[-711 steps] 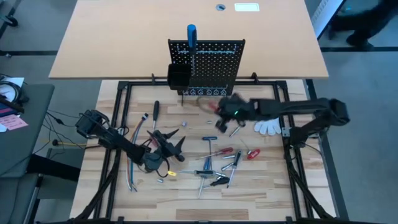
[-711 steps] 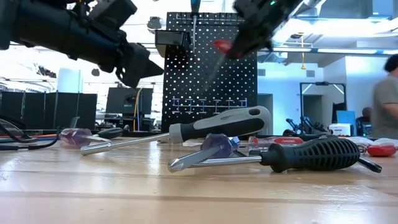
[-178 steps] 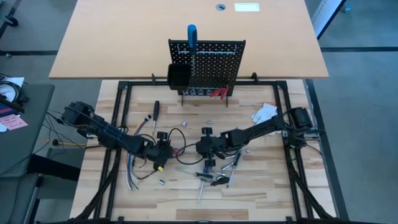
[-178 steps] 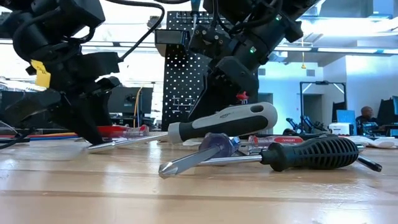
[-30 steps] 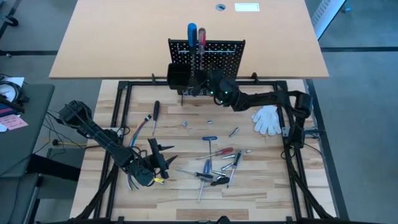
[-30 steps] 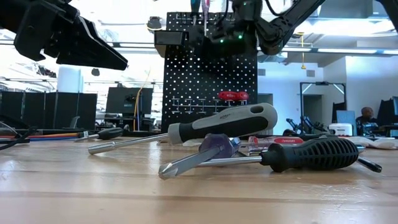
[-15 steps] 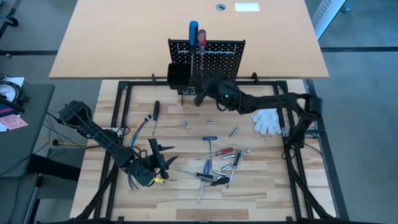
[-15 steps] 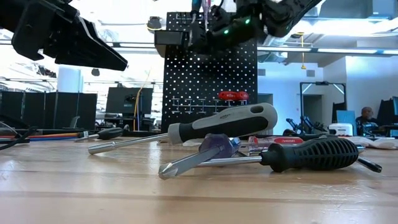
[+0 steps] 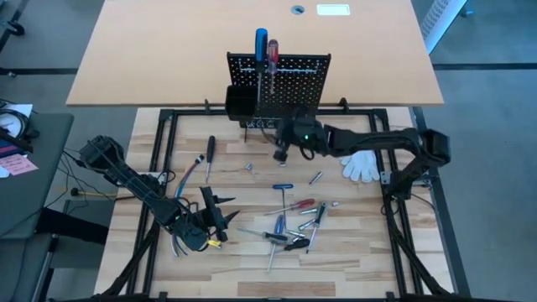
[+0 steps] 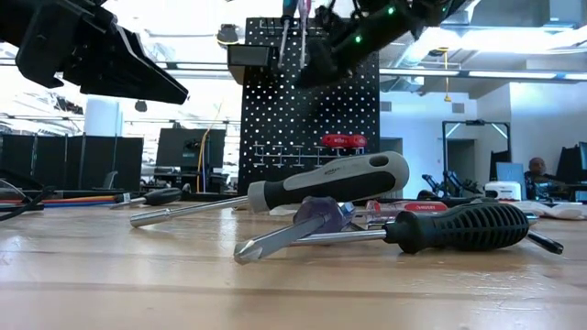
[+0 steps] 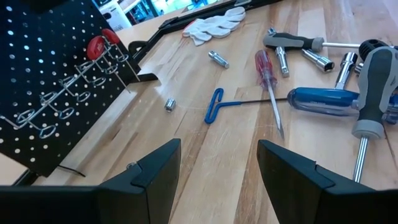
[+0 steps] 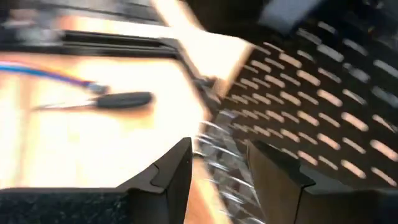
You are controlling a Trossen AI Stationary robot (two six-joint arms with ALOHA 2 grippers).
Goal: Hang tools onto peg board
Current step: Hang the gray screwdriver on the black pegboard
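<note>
Right gripper (image 9: 282, 153): we see it just in front of the peg board's foot, above the table; its fingers (image 12: 163, 175) stand apart with nothing between them.
Peg board (image 9: 289, 80): it stands upright at the far edge of the wooden table (image 9: 361, 252), its black bin (image 9: 240, 102) on the left side.
Hung tools: we count a blue-handled screwdriver (image 9: 261, 40) and a red-handled screwdriver (image 9: 273, 47) standing in the top rail, and red-handled pliers (image 10: 341, 140) on the lower hooks.
Screwdrivers and right fingers: both hang on the board, clear of the parted fingers, which sit lower and nearer us.
Left gripper (image 9: 216, 220): it hovers over the near left of the table beside the loose cables (image 9: 183, 178); its fingers (image 11: 158, 168) are spread and hold nothing.
Loose tools and left fingers: beyond the parted tips we spot a blue hex key (image 11: 216, 104), a red-handled screwdriver on the table (image 11: 265, 65) and a blue-handled driver (image 11: 323, 98), all untouched.
Black screwdriver (image 9: 210, 155): it lies alone on the table left of the board, well apart from both grippers.
White glove (image 9: 361, 164): it lies near the right arm.
</note>
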